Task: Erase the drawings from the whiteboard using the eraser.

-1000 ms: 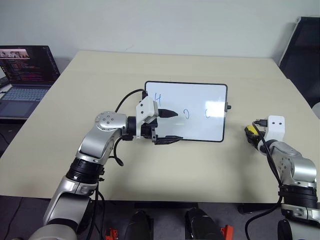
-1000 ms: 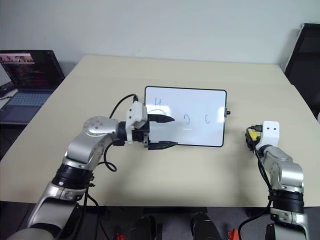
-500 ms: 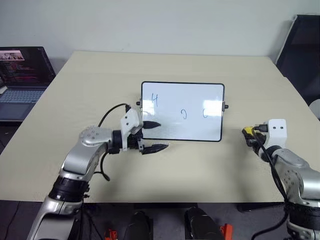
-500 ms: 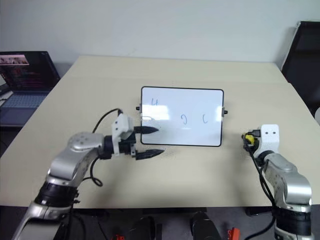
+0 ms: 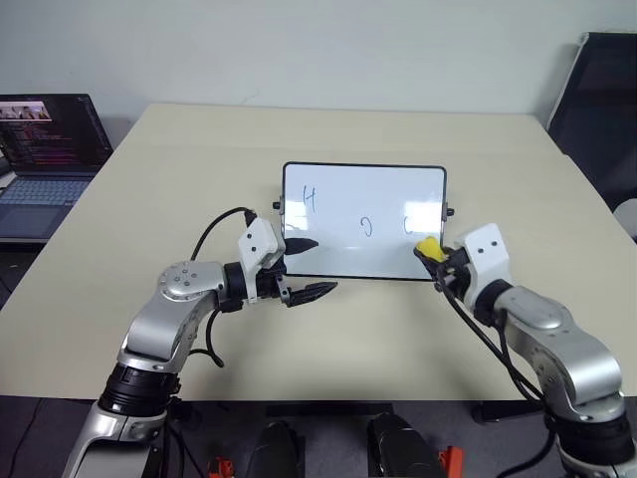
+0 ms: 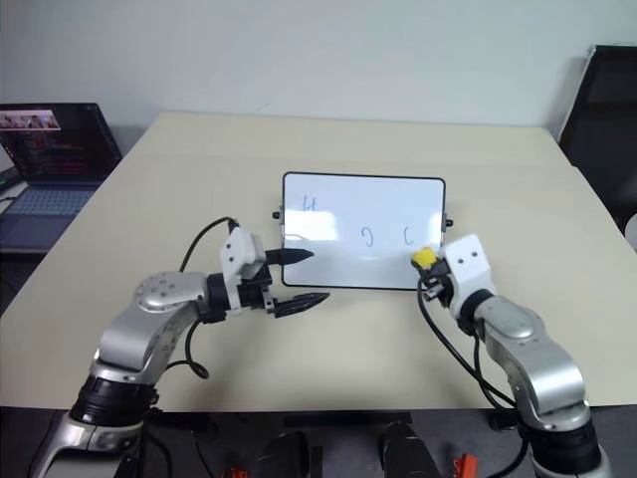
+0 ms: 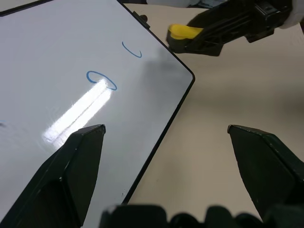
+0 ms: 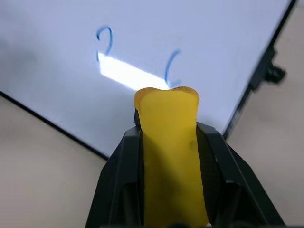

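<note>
Eraser (image 8: 168,156) betw. right jaws, over whiteboard (image 5: 363,199) corner

Head stereo pair high above the table (image 5: 149,329); wrist cameras close over the shared whiteboard (image 5: 363,199).

Two silver-grey metal arms with black joints and loose black cables; white boxy housings at the wrists; left gripper (image 5: 311,267) and right gripper (image 5: 435,261) with pointed black fingers.
</note>
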Motion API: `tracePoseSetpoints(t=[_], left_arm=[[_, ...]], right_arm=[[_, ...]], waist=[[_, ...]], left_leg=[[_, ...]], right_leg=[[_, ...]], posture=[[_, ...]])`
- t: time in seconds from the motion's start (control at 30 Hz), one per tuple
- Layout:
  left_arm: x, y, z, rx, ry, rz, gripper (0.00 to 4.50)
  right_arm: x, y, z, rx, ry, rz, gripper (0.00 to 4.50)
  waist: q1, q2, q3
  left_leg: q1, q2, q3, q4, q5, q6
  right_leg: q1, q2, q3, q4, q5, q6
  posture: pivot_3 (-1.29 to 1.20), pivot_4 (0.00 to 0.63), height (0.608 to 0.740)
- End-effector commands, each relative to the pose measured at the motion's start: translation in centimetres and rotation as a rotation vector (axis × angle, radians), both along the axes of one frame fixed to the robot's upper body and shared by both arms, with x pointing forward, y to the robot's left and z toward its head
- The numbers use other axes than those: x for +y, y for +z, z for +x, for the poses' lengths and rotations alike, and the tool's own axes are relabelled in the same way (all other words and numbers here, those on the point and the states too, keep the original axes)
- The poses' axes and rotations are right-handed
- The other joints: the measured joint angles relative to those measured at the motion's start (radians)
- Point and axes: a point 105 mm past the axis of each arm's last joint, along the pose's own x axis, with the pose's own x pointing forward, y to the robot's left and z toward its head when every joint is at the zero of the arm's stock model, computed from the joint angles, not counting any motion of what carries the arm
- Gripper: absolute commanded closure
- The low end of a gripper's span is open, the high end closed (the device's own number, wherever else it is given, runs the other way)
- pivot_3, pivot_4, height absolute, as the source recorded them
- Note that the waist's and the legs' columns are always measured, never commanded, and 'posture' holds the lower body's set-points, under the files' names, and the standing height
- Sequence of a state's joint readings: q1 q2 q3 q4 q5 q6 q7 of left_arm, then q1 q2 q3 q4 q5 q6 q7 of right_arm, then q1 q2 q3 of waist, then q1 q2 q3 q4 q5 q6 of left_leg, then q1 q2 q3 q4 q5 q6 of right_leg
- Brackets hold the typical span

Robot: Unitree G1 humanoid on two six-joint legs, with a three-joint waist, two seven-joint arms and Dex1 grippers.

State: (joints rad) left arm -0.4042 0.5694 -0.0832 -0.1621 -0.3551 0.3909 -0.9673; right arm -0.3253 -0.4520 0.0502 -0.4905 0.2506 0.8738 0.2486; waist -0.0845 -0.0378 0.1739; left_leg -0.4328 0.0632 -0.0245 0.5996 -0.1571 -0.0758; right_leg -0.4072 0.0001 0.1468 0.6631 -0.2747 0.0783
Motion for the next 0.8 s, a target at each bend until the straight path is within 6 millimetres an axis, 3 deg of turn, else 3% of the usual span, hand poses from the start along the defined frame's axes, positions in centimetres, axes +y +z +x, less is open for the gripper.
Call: tracePoseSetpoints(t=[0.03,0.2,0.33,0.47,0.6,0.8], left_arm=[[-1.1,1.6,-0.3,-0.056,-0.039,-0.014,0.00],[-1.4,1.9,-0.1,-0.068,-0.034,-0.019,0.00],[-1.0,1.5,-0.1,-0.069,-0.025,-0.015,0.00],[-0.6,1.3,-0.2,-0.071,-0.010,-0.013,0.00],[-0.4,1.2,-0.2,-0.073,0.000,-0.010,0.00],[-0.6,1.3,-0.2,-0.077,-0.003,-0.006,0.00]], right_arm=[[0.8,2.3,2.8,-0.097,-0.010,-0.043,3.38],[1.6,2.9,5.4,-0.127,-0.013,-0.103,3.38],[0.7,1.4,6.2,-0.076,-0.039,-0.154,3.38],[-0.9,-1.6,5.2,0.026,-0.045,-0.203,3.38],[-1.1,-4.5,3.3,0.131,0.025,-0.261,3.38],[-0.7,-5.1,2.4,0.131,0.101,-0.403,3.38]], waist=[[0.000,0.000,0.000],[0.002,0.000,0.000],[0.003,0.000,0.000],[0.003,-0.001,-0.001],[0.003,-0.003,-0.002],[-0.005,-0.004,-0.002]], left_leg=[[0.000,0.000,0.000,0.000,0.000,0.000],[0.000,0.000,0.000,-0.002,0.000,0.000],[-0.001,0.000,0.000,-0.005,0.000,0.000],[0.001,0.000,-0.001,-0.004,0.000,0.000],[0.001,0.000,-0.001,0.002,0.000,0.000],[0.002,0.000,0.000,0.009,0.001,0.002]], right_leg=[[0.000,0.000,0.000,0.000,0.000,0.000],[0.000,0.000,-0.001,0.000,0.002,0.003],[-0.001,0.000,-0.001,-0.001,0.003,0.005],[0.000,0.000,-0.001,0.000,0.002,0.006],[0.003,0.000,-0.001,0.000,0.000,0.000],[0.003,0.000,0.002,0.000,0.003,-0.001]], posture=[[0.00,0.150,0.740],[0.00,0.150,0.740],[0.00,0.150,0.740],[0.00,0.150,0.740],[0.00,0.150,0.740],[0.00,0.150,0.740]])
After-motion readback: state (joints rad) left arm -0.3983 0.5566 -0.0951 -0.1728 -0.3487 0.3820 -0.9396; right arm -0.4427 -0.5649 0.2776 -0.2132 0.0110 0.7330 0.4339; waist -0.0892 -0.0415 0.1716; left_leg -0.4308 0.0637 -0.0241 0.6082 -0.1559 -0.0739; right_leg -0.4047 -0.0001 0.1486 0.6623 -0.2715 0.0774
